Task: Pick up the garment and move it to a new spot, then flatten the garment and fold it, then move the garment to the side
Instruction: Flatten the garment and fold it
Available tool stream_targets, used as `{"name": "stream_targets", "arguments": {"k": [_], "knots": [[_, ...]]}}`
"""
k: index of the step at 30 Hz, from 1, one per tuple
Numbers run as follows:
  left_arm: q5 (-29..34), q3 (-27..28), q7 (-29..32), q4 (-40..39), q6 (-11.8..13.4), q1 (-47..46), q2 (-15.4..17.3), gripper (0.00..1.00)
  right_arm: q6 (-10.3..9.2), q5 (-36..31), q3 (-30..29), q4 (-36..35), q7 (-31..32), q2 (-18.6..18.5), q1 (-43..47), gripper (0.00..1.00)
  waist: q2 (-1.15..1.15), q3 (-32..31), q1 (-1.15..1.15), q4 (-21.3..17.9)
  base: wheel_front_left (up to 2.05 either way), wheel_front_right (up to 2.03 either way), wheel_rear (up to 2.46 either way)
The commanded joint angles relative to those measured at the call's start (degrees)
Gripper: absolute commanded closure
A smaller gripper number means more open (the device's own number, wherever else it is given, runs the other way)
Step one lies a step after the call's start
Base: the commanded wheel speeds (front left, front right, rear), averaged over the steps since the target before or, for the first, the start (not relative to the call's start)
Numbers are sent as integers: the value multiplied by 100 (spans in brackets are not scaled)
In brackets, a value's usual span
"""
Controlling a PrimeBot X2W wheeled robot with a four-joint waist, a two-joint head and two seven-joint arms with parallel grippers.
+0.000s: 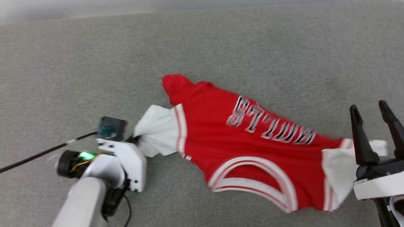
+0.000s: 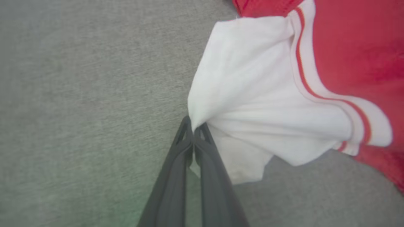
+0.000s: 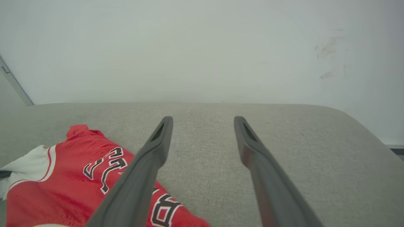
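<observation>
- Your shirt [image 1: 252,145] lies spread across the grey upholstered surface [image 1: 221,41], running from your left pincer towards your right one.
- It is red, and in the head view its black-and-white lettering [image 1: 271,124] reads upside down.
- The striped collar trim [image 1: 252,176] curves along the shirt's near edge. A red corner [image 1: 173,83] pokes up at the far left.
- Your left pincer [image 2: 193,127] is clamped on the edge of one white sleeve [image 2: 252,94]. Its fingers are pressed together and the cloth gathers into a point at the tips.
- From that pinch the sleeve fans out towards the red-and-white stripe [image 2: 303,75] where it meets the red body.
- In the head view that arm comes in low at the left, with a green light [image 1: 86,155] glowing on its wrist and a thin dark cable [image 1: 41,153] trailing off left.
- Your right pincer [image 1: 369,107] stands with its fingers well apart, pointing up the head view, at the other white sleeve [image 1: 337,170].
- The right pincer does not touch that cloth.
- In the right wrist view the spread fingers [image 3: 157,148] point over the surface at a pale wall [image 3: 202,47], with the shirt low on the left.
</observation>
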Motion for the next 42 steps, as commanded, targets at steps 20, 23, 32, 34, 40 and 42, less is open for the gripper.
{"name": "stream_targets", "arguments": {"k": [20, 23, 32, 34, 40, 42], "knots": [[-533, 590, -805, -343, 510, 2090, -99, 70, -3, -285, 157, 324, 1023, -95, 472, 0, 0, -725, 0, 492, 0, 0, 0], [-418, 570, -1178, -407, 491, 2010, -103, 0, -4, -275, 156, 310, 1089, -62, 504, 0, 0, -801, 0, 503, 0, 0, 0], [183, 566, -3023, -711, 414, 1664, 97, 0, -4, -361, 290, 162, 1422, -157, 603, 0, 0, -1044, 0, 469, 0, 0, 0], [308, 493, -3516, -815, 365, 1624, 107, 0, -4, -387, 353, 79, 1631, -199, 651, 0, 0, -1091, 0, 458, 0, 0, 0], [791, 295, -4019, -975, 415, 1698, 119, 0, -5, -299, 659, -367, 2654, -320, 881, 0, 0, -1129, 0, 467, 0, 0, 0], [838, 272, -4047, -989, 440, 1723, 48, 0, -3, -304, 803, -551, 3088, -393, 938, 0, 0, -1091, 0, 489, 0, 0, 0]]}}
